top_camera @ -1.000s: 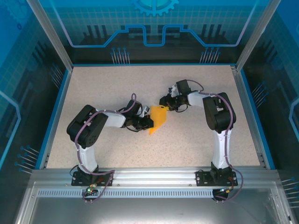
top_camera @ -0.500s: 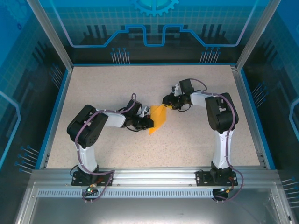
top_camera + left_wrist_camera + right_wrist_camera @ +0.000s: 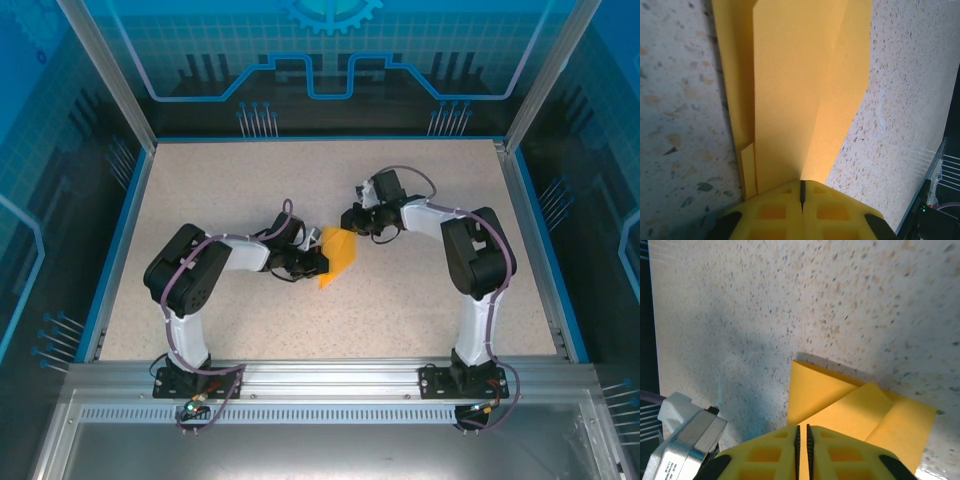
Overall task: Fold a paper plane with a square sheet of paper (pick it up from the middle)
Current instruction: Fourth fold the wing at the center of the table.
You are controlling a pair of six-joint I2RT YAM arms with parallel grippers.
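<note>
Mid-table, between the two arms, the paper sheet (image 3: 341, 256) is partly folded and low over the speckled tabletop (image 3: 420, 300). The left gripper (image 3: 801, 186) is clamped tight on one edge, pads pressed together with the paper coming straight out of the seam. I read that as the anchor, so the sheet can't slide or spring open while the other end gets worked. The right gripper (image 3: 801, 429) is at the far corner, jaws down to a thin slit with what looks like paper edge in it. I'd call that a pinch on the sheet, but the contact sits at the very bottom of its wrist view, so I'm not fully certain. Holding at two opposite points makes sense because thin paper has no stiffness: one side holds, the other can pull a flap over or set a crease. The sheet is matte orange-yellow and no longer square. From the left wrist it's a long tapering shape in stacked layers, with a diagonal crease running up from the fingertips, a narrow strip of lower layer along the left and a small stepped tab near the pads. From the right wrist there's a sharp corner with two overlapping triangular flaps. The shadow along one edge suggests it's slightly lifted, though I can't tell how far. My judgement is mid-fold, not a dart yet.
</note>
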